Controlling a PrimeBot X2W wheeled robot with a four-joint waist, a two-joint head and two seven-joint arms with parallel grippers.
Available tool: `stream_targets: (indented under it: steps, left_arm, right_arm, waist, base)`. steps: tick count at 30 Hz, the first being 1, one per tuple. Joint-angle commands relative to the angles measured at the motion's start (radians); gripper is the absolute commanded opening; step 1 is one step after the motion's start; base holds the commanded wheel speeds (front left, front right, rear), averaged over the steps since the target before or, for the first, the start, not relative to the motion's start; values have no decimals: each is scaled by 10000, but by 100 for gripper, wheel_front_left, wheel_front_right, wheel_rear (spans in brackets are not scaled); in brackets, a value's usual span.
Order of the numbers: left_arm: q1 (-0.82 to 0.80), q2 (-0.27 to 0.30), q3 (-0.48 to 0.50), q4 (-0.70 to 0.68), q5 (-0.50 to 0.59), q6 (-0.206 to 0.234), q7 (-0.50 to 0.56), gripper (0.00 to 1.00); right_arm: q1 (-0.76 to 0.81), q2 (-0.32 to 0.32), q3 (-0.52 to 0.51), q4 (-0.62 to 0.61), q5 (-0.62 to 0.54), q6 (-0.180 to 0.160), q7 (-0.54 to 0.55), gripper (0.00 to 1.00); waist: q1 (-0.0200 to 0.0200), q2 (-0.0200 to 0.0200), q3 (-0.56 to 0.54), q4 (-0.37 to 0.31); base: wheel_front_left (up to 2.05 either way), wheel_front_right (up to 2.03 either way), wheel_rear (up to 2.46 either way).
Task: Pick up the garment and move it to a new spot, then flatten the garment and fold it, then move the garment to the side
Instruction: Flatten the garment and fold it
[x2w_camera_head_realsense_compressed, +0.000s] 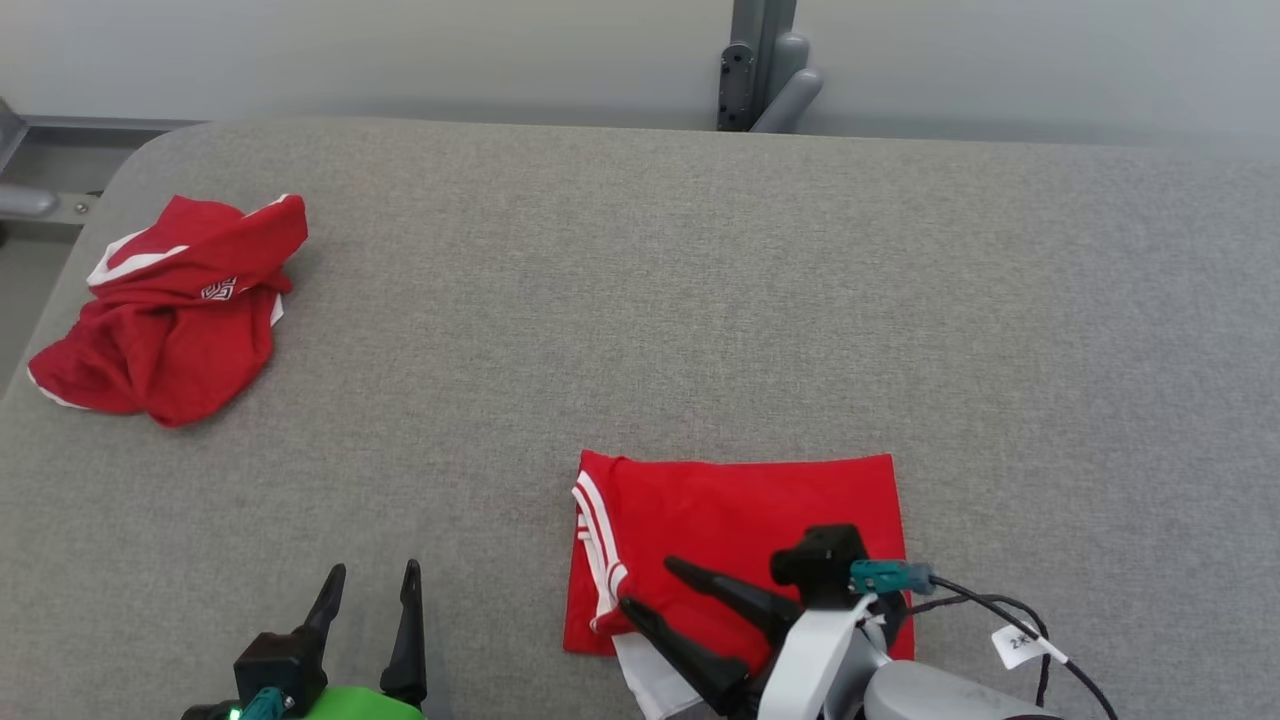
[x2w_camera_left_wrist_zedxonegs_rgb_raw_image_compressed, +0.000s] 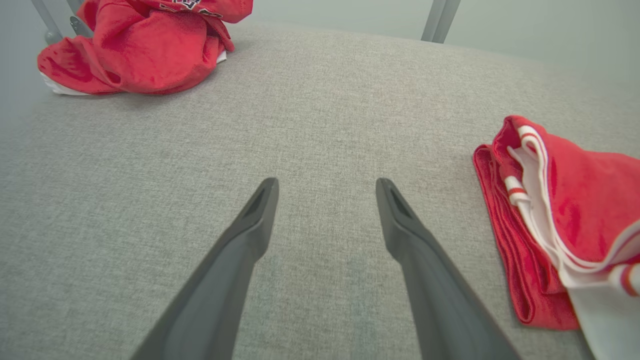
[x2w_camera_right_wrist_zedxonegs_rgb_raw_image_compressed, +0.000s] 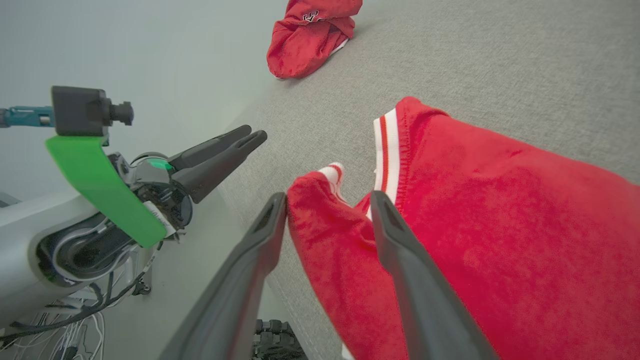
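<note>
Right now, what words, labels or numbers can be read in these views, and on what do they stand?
"2", then blurred characters: white cable tag.
Too small to read: black-and-white print on the crumpled garment.
No text: folded garment.

A crumpled red jersey (x2w_camera_head_realsense_compressed: 170, 315) with white trim and a small emblem lies bunched well ahead of the left end effector (x2w_camera_head_realsense_compressed: 372, 570) and off to its left, far from the right end effector (x2w_camera_head_realsense_compressed: 648, 583). It rests on the grey fabric surface (x2w_camera_head_realsense_compressed: 700, 300), near the rounded far-left corner. Beyond the far edge, ahead of both, a grey metal post (x2w_camera_head_realsense_compressed: 760, 65) stands against a pale wall (x2w_camera_head_realsense_compressed: 1000, 60).
</note>
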Motion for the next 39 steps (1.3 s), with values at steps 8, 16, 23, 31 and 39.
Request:
stream_targets:
  steps: [8,16,23,31,39]
  left_arm:
    - [164,29,185,-24,115,88,6,100]
    - [125,29,405,-126,259,141,6,100]
    - [169,29,620,-282,357,176,6,100]
    - [466,29,951,-402,395,142,6,100]
    - [736,29,1087,-514,378,102,6,100]
  right_arm:
    - [-43,-788,-965,-21,-70,1,-603,100]
    - [1127,153,-4970,370,-3015,1,-635,100]
    - [2382,1046,-7575,-215,-5152,0,-638,100]
    - [3394,1644,-9166,-653,-6067,0,-638,100]
    - [3857,1871,-9534,-634,-6304,0,-638,100]
  waist:
    - [0,1,-388,-748]
    - [0,1,-501,-1215]
    - [0,1,-594,-1421]
    - [0,1,-903,-1622]
    - [0,1,-1229,-1767]
  base:
    - [0,0,0]
    - [0,0,0]
    - [0,0,0]
    - [0,0,0]
    - [0,0,0]
